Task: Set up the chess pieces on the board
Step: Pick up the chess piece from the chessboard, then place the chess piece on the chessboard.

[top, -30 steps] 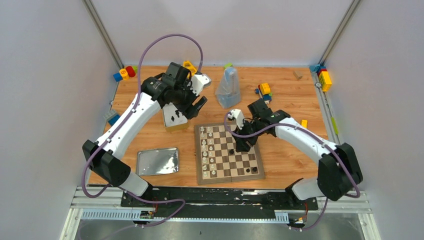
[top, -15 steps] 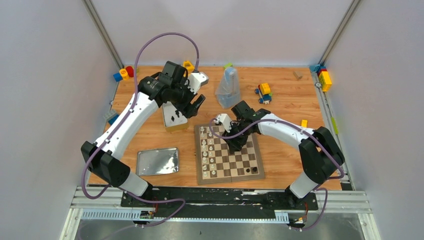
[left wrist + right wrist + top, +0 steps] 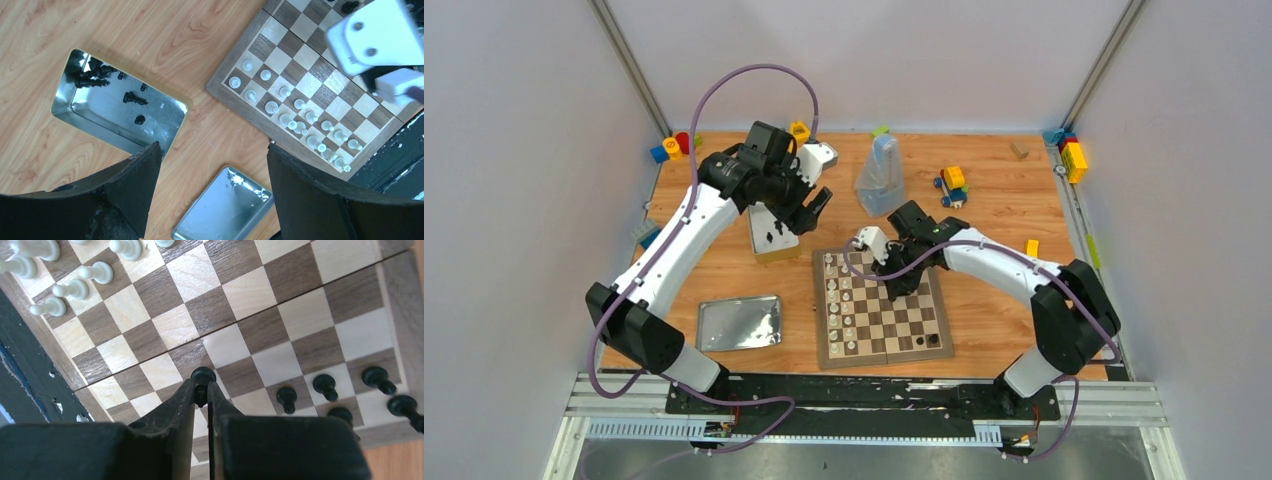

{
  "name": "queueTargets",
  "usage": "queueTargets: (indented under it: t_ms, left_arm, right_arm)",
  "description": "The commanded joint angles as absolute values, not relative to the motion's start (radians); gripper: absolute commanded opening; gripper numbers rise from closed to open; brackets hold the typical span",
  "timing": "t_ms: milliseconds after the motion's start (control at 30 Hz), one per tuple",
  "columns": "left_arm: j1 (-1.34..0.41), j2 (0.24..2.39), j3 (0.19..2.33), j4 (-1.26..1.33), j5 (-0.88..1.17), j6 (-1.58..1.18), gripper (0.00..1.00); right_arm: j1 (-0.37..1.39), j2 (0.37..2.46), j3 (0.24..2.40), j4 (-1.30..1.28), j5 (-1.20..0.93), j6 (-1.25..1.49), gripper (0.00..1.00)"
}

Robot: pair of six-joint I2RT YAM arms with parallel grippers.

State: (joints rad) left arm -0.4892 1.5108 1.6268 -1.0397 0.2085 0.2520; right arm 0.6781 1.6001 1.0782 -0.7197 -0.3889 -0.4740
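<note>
The right gripper (image 3: 201, 390) was clamped on a black pawn (image 3: 202, 376), pinching it high, just under the head, with only the fingertips. It held the pawn over the right half of the board (image 3: 240, 290), just beside the fold seam; whether the pawn's base touched the wood could not be told. So shallow a grip seemed the main hazard: the pawn could swing or slip between the pads during carrying and land leaning or across two squares. Its small base would then let it topple when the jaws parted. Other black pawns (image 3: 325, 385) stood close along the board's right edge. A falling piece, or a finger spreading beside them, could knock one over and roll it off onto the table (image 3: 1004, 210). The white pieces (image 3: 75, 287) by the board's left edge stood well apart from this and looked safe. The left gripper (image 3: 215, 195) hung with its jaws spread wide and empty above the tin (image 3: 65, 95), which sat off the board's far left corner, its lid (image 3: 225, 205) near it. The black pieces (image 3: 134, 98) in the tin lay on their sides, so a grasp there could skid. With the right wrist showing in the left wrist view, both arms reaching for the board together risked a clash.
</note>
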Motion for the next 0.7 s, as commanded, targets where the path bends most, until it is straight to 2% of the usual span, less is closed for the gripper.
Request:
queueTargets:
  t_ms: [0, 267, 667]
  left_arm:
    - [-0.481, 1.466, 1.616, -1.007, 0.227, 0.249, 0.85]
    - [-0.482, 1.460, 1.601, -0.999, 0.223, 0.252, 0.86]
    - [-0.482, 1.427, 1.555, -0.973, 0.217, 0.264, 0.89]
  right_arm:
    - [0.652, 1.474, 1.086, -0.742, -0.353, -0.486, 0.00]
    - [0.501, 1.385, 1.019, -0.732, -0.354, -0.490, 0.01]
    - [0.429, 1.468, 0.999, -0.633, -0.313, -0.438, 0.03]
